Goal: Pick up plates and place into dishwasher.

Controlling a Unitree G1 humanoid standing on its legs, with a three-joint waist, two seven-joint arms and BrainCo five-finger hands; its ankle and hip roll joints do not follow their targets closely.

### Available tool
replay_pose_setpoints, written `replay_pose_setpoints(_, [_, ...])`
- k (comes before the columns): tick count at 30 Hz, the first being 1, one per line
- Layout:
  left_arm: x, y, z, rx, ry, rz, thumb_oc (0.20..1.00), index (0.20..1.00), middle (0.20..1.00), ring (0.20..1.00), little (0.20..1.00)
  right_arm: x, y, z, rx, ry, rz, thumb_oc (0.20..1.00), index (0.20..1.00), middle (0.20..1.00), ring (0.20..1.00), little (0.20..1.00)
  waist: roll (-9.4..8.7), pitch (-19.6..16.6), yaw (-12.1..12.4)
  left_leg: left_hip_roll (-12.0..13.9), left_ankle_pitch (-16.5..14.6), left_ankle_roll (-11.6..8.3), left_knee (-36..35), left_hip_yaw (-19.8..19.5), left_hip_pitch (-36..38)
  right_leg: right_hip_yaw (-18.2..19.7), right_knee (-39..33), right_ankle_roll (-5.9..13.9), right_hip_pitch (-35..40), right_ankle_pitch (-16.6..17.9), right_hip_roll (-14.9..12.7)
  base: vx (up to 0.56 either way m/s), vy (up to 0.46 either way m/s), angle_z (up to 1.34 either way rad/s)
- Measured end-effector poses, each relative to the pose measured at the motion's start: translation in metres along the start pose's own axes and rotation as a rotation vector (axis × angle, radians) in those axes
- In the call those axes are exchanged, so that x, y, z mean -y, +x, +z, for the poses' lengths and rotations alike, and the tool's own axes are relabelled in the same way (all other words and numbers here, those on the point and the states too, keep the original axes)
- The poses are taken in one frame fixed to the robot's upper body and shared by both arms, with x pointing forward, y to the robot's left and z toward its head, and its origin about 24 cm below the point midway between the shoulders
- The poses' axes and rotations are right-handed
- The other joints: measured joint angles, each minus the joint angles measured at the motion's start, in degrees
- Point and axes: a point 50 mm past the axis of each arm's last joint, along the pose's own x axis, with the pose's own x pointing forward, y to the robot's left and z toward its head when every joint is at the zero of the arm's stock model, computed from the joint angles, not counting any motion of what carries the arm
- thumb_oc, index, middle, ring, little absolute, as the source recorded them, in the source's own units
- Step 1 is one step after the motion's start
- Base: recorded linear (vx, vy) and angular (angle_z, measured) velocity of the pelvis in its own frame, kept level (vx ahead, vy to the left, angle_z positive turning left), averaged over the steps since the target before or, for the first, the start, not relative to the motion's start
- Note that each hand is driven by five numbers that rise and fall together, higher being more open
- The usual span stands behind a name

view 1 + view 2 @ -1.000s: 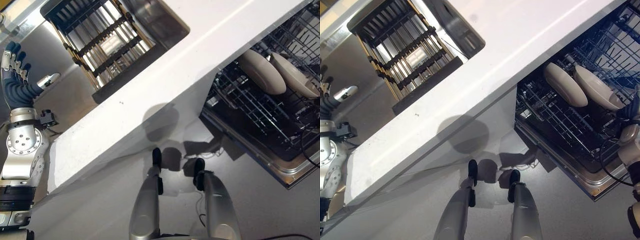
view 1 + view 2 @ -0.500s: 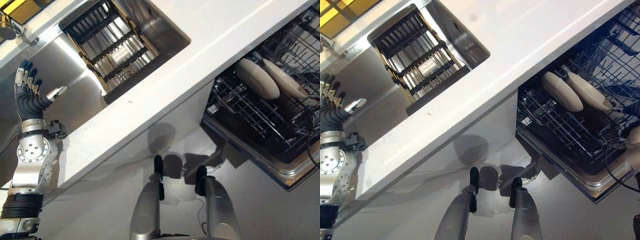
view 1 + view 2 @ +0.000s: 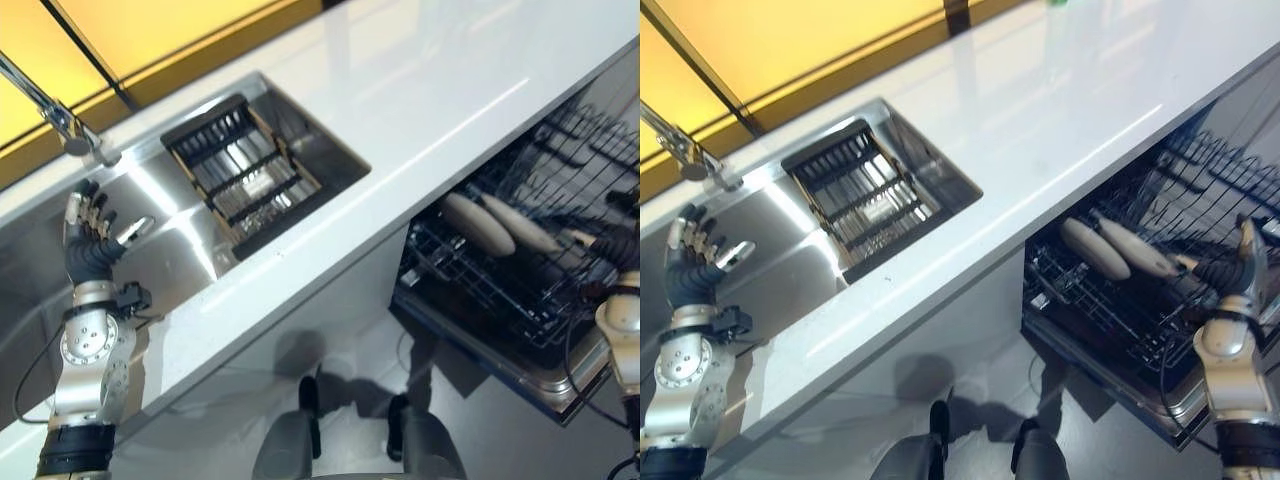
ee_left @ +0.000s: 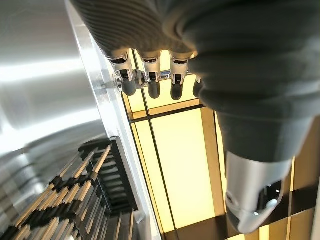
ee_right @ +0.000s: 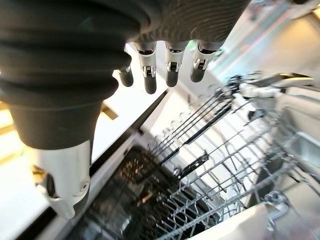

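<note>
The head camera has tipped up since a second ago, bringing the faucet (image 3: 60,122) in. The left hand (image 3: 88,232), fingers relaxed and empty, hangs over the sink (image 3: 185,265) at nine o'clock. The right hand (image 3: 1238,262), also slack, has come up beside two plates (image 3: 1118,248) standing in the dishwasher rack (image 3: 1110,300) at three o'clock.

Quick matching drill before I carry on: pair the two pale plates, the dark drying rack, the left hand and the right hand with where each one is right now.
Things:
1. two pale plates
2. dark slatted drying rack
3. left hand
4. right hand

Places:
A. raised, fingers straight, over the steel sink near the tap
B. lying inside the sink basin
C. on edge in the open dishwasher's wire rack
D. open, over the dishwasher rack beside the plates

Pairs: 1-C, 2-B, 3-A, 4-D
</note>
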Motion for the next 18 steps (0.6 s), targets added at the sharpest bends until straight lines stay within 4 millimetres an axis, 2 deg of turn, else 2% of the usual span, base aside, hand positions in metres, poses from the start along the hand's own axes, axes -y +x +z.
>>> replay_pose_setpoints(1, [-0.002, -0.005, -0.004, -0.023, 0.008, -0.002, 1.000, 1.000, 1.000, 1.000, 1.000, -0.002, -0.007, -0.004, -0.015, 0.026, -0.002, 1.000, 1.000, 1.000, 1.000, 1.000, 0.09, -1.4, -0.2, -0.6, -1.4, 0.40, -0.7, 0.0, 1.2, 0.7, -0.2, 0.63, 0.2, -0.1, 0.1, -0.02, 0.295, -0.33])
replay_pose_setpoints(3, [-0.002, -0.008, -0.008, -0.041, 0.005, -0.009, 1.000, 1.000, 1.000, 1.000, 1.000, -0.004, -0.014, -0.009, -0.044, 0.063, -0.007, 1.000, 1.000, 1.000, 1.000, 1.000, 0.67, -2.8, -1.8, -0.6, -3.3, -1.06, -2.5, 0.1, 2.8, 1.9, -0.8, 2.56, 0.5, 0.7, 0.1, -0.07, 0.306, -0.23])
replay_pose_setpoints(4, [0.000, -0.009, -0.011, -0.052, -0.008, -0.008, 1.000, 1.000, 1.000, 1.000, 1.000, -0.005, -0.016, -0.012, -0.061, 0.094, -0.015, 1.000, 1.000, 1.000, 1.000, 1.000, 0.79, -3.1, -1.9, -1.1, -3.4, -1.19, -3.3, 0.8, 3.1, 2.9, -1.4, 3.08, 0.6, 0.9, 0.0, -0.14, 0.281, -0.28])
replay_pose_setpoints(8, [0.006, -0.010, -0.015, -0.062, -0.004, -0.031, 1.000, 1.000, 1.000, 1.000, 1.000, -0.023, -0.028, -0.016, -0.128, 0.264, 0.001, 1.000, 1.000, 1.000, 1.000, 1.000, 0.63, -3.2, -3.5, -3.2, -3.5, 1.24, -4.1, 3.5, 3.5, 6.1, -5.9, 6.00, 1.0, 4.5, -1.2, -0.21, 0.274, -0.34])
replay_pose_setpoints(11, [0.012, -0.008, -0.019, -0.076, 0.033, -0.063, 1.000, 1.000, 1.000, 1.000, 1.000, -0.036, -0.029, -0.014, -0.153, 0.377, 0.029, 1.000, 1.000, 1.000, 1.000, 1.000, 1.06, -2.8, -4.5, -4.5, -3.4, 2.60, -4.7, 4.9, 3.5, 7.6, -8.5, 7.47, 0.7, 6.6, -2.4, -0.25, 0.247, -0.33])
replay_pose_setpoints(13, [0.020, -0.006, -0.019, -0.061, 0.022, -0.071, 1.000, 1.000, 1.000, 1.000, 1.000, -0.043, -0.024, -0.006, -0.137, 0.437, 0.045, 1.000, 1.000, 1.000, 1.000, 1.000, 1.52, -0.7, -4.4, -5.1, -3.5, 3.47, -4.7, 7.2, 3.5, 8.4, -9.4, 8.35, -0.2, 8.3, -3.6, -0.21, 0.211, -0.52])
replay_pose_setpoints(16, [0.032, -0.003, -0.018, -0.050, 0.007, -0.090, 1.000, 1.000, 1.000, 1.000, 1.000, -0.059, -0.013, 0.011, -0.127, 0.519, 0.096, 1.000, 1.000, 1.000, 1.000, 1.000, 2.24, 3.3, -4.2, -6.1, -3.3, 4.33, -4.4, 9.9, 3.3, 6.1, -10.4, 9.05, -1.7, 11.0, -6.0, -0.26, 0.115, -0.50])
replay_pose_setpoints(18, [0.048, 0.005, -0.011, -0.017, -0.018, -0.126, 1.000, 1.000, 1.000, 1.000, 1.000, -0.066, -0.007, 0.018, -0.131, 0.552, 0.108, 1.000, 1.000, 1.000, 1.000, 1.000, 2.96, 5.3, -4.3, -6.2, -4.0, 4.55, -2.1, 9.5, 0.7, 6.2, -9.3, 8.89, -3.5, 11.9, -6.5, -0.24, -0.097, -0.19])
